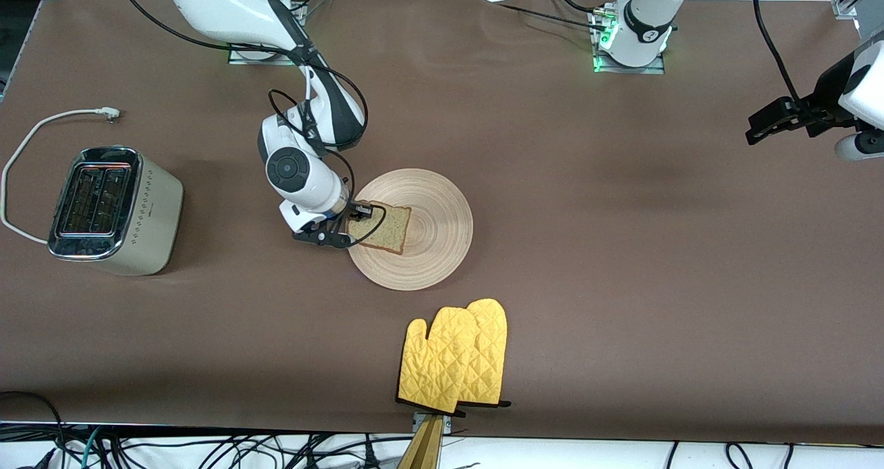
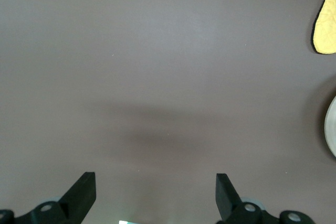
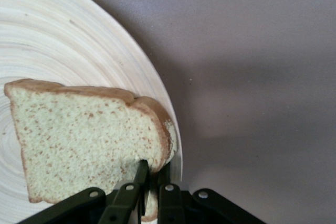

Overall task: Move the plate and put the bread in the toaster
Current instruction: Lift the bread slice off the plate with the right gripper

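I see a pair of yellow quilted oven mitts [image 1: 456, 358] lying low in the frame near the middle, overlapping each other, cuffs trimmed in black at the table's near edge. The brown tabletop [image 1: 656, 262] fills most of my front view. Along the bottom edge I make out a tangle of dark cables [image 1: 228, 452].

Right claw [image 3: 149, 182] pinched shut, low; left claw [image 2: 155, 192] spread, waiting.
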Controlling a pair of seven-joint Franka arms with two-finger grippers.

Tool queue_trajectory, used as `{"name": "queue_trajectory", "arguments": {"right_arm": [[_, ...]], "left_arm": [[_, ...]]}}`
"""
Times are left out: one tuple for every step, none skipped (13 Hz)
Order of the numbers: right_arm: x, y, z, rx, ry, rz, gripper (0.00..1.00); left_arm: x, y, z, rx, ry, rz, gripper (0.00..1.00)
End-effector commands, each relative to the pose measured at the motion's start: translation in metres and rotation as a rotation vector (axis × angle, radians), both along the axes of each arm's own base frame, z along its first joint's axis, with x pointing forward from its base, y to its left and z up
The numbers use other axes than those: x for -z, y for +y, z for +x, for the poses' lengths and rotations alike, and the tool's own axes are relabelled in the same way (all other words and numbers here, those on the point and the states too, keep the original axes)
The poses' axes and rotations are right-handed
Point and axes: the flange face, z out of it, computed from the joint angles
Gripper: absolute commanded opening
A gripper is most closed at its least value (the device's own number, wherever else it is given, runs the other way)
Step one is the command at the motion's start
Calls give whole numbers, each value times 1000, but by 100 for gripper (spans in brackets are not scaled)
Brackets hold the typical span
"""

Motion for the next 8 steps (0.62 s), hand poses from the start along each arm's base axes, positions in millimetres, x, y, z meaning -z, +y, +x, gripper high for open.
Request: {"name": "queue_trajectory", "arguments": {"right_arm": [[-13,6,-1,-22,14,-17,0],[-19,8,1,-27,28,-23,0],[-25,9,3,-43,33,-38,0],[-32,10,6,-65,32,-59,0],[-40,11,9,-85,33,-81,0],[-48,13,12,-97,37,-97,0],[-58,12,17,-99,42,-107,0],[-71,8,24,-92,44,-114,0]], "left_arm": [[5,1,11,19,16,1,100],[5,3,11,16,16,1,100],[2,3,12,17,10,1,100],[-2,3,13,18,1,8,100],[-4,4,12,17,-3,7,100],[-5,5,12,14,-6,4,100],[-8,9,13,8,-13,4,100],[-9,9,13,6,-15,3,100]]}}
